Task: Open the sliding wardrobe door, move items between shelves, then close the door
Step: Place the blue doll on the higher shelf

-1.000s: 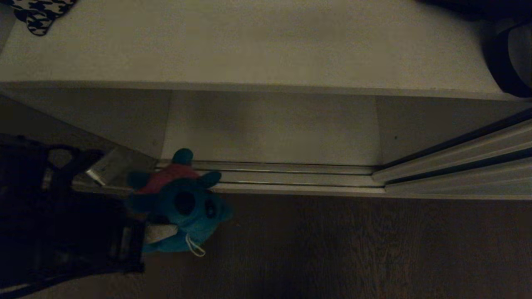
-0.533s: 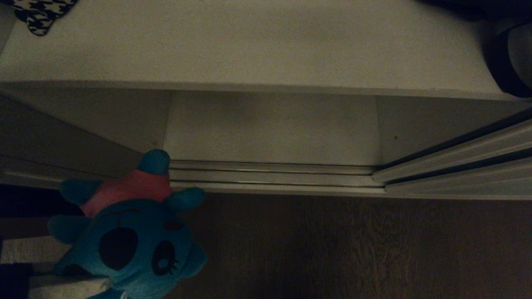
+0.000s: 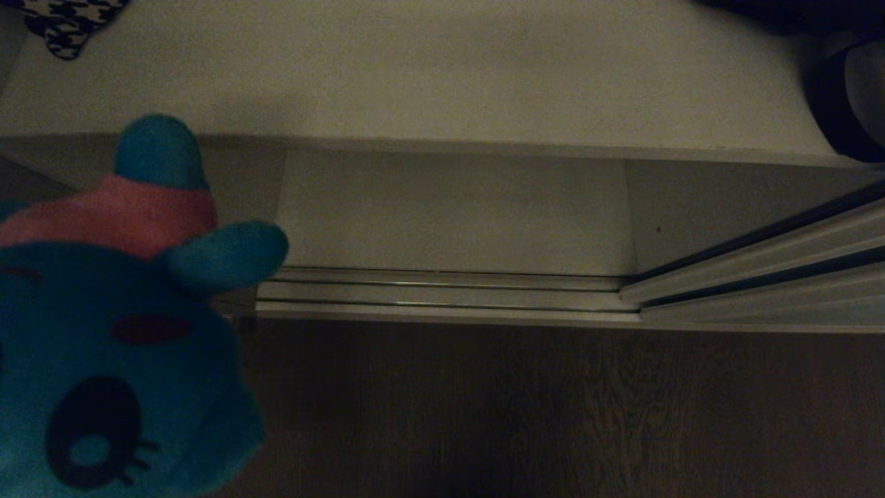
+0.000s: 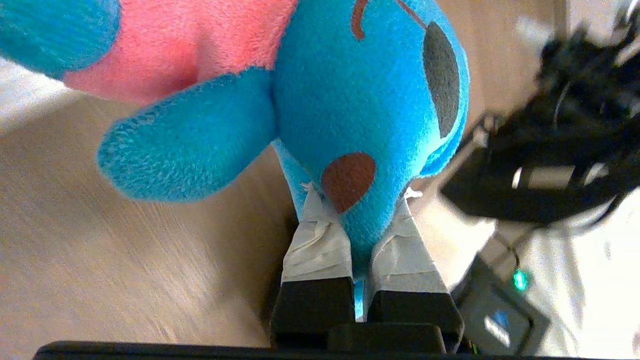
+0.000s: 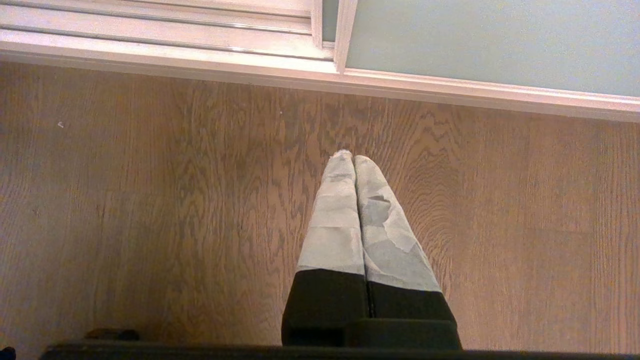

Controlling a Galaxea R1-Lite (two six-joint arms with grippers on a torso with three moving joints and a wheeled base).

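Left gripper [image 4: 357, 200] clamps the teal-blue plush animal with pink-red belly [image 3: 110, 311] by its head, mid-air at lower left; long axis points feet-first toward the off-white upper shelf board [image 3: 442, 76]. Right gripper [image 5: 354, 162] closed, empty, over wooden floor [image 5: 150, 200].

Your way onto the upper shelf [image 3: 442, 69] is broad across its middle; only its far corners are taken, the houndstooth cloth [image 3: 62, 24] at the left, the black bag [image 3: 843, 90] at the right. Under its front edge the lower shelf [image 3: 449, 214] lies bare. The sliding wardrobe door [image 3: 767, 277] shuts off the right end. The teal plush toy [image 3: 104, 332] blocks your near-left view.
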